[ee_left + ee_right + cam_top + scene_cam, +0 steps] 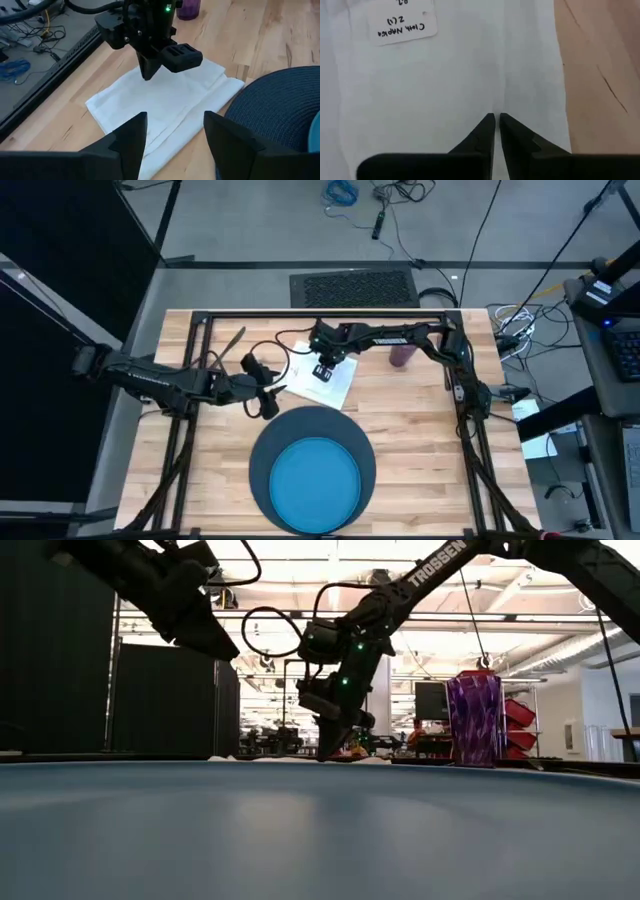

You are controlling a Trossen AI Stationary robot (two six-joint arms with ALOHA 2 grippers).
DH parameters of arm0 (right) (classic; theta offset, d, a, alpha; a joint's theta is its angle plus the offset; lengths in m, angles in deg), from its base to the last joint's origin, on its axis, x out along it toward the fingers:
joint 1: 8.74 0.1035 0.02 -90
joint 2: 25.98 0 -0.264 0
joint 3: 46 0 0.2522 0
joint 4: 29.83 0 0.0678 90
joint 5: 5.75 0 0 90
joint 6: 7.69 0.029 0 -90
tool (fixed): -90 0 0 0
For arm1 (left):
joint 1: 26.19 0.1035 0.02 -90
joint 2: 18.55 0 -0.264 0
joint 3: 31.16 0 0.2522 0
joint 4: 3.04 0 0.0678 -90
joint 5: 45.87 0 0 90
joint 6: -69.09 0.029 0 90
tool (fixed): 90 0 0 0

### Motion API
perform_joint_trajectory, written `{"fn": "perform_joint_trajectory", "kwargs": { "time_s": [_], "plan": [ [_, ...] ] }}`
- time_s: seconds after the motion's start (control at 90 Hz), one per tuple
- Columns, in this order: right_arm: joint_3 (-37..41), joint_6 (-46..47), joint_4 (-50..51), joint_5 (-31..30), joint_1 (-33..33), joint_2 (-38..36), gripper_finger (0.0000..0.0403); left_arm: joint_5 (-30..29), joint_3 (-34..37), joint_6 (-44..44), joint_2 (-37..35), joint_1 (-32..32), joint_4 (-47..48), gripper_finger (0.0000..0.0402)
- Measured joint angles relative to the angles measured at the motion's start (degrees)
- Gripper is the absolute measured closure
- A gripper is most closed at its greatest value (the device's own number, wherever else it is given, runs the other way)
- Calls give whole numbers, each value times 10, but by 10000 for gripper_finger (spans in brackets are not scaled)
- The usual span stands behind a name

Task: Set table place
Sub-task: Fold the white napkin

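White folded cloth napkin (325,383) on the wooden counter (420,420) is being pinched: right tool (497,118) nearly closed on it; left tool (172,122) hovers open nearby; next, lift it gently

The napkin (165,107) is plain white with a little white label (402,27) handwritten in dark ink, and the mat (300,430) is dark navy with a fine woven ribbed look. Plate (315,483) on it is bright solid blue, the cup (473,720) is see-through purple with swirly ridges, and the table (420,430) is pale wood planks with a black frame.
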Motion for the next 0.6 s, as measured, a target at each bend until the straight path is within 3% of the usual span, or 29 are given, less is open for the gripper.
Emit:
{"fn": "perform_joint_trajectory", "kwargs": {
  "time_s": [0.6],
  "plan": [
    [-14,-17,7,-15,0,21,403,-3,0,2,0,0,2,219]
  ]
}}
